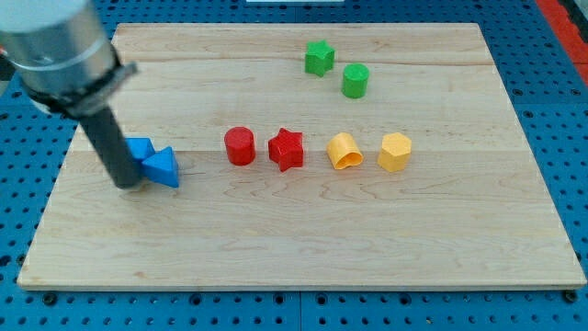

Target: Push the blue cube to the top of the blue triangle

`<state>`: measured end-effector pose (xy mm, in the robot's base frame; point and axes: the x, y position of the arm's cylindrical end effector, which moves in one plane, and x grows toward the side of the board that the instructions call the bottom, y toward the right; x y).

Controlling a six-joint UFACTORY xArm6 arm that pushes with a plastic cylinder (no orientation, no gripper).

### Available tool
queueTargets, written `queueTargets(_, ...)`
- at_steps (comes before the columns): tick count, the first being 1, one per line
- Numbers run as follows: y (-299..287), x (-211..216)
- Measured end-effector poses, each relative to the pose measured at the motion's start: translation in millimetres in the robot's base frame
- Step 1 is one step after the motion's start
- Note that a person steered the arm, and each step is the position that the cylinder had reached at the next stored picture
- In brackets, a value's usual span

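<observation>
The blue cube (139, 149) sits at the view's left on the wooden board (303, 248), partly hidden by my rod. The blue triangle (163, 167) touches it on its lower right side. My tip (127, 184) rests on the board just left of the triangle and below the cube, close against both.
A red cylinder (240, 145) and a red star (287, 149) lie mid-board. A yellow arch-like block (344, 151) and a yellow hexagonal block (395, 152) lie to their right. A green star (319, 57) and a green cylinder (356, 80) sit near the top.
</observation>
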<state>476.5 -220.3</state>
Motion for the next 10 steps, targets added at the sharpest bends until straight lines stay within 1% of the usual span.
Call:
queueTargets(1,-25,-29)
queueTargets(2,-26,-29)
queueTargets(3,-45,-3)
queueTargets(4,-41,17)
queueTargets(5,-28,12)
queueTargets(7,6,-46)
queueTargets(8,28,-64)
queueTargets(9,47,-60)
queueTargets(10,47,-29)
